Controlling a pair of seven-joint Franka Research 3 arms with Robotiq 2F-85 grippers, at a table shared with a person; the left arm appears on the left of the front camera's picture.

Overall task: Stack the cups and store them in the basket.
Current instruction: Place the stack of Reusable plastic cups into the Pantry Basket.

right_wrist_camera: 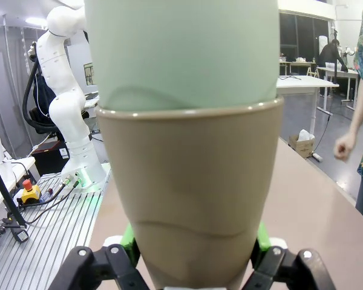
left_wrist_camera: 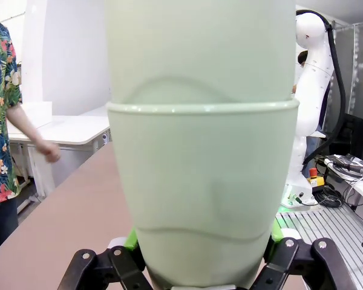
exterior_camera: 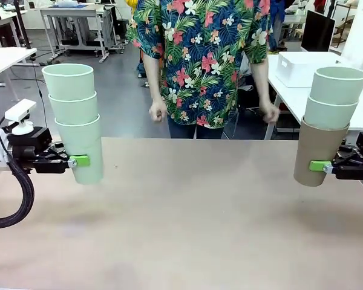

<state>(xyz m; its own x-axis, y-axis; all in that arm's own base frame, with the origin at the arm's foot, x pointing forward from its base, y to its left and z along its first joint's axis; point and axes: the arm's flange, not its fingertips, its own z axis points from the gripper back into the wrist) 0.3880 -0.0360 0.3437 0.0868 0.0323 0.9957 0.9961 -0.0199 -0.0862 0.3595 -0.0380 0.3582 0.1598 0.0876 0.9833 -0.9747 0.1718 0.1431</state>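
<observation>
At the left of the front view my left gripper [exterior_camera: 80, 161] is shut on the bottom cup of a stack of three mint green cups [exterior_camera: 78, 121], held upright above the table. That same green stack [left_wrist_camera: 202, 181] rises between the fingers in the left wrist view. On the right, my right gripper [exterior_camera: 319, 165] is shut on a tan-brown cup [exterior_camera: 317, 151] with two mint green cups [exterior_camera: 334, 93] nested in it, also upright and off the table. The tan-brown cup [right_wrist_camera: 190, 199] stands close up in the right wrist view. The basket is out of view.
The brown table [exterior_camera: 187, 211] lies bare between the two stacks. A person in a floral shirt [exterior_camera: 199, 60] stands at the far edge, hands [exterior_camera: 158, 112] hanging down. White tables stand behind at left and right, one with a white box [exterior_camera: 302, 66].
</observation>
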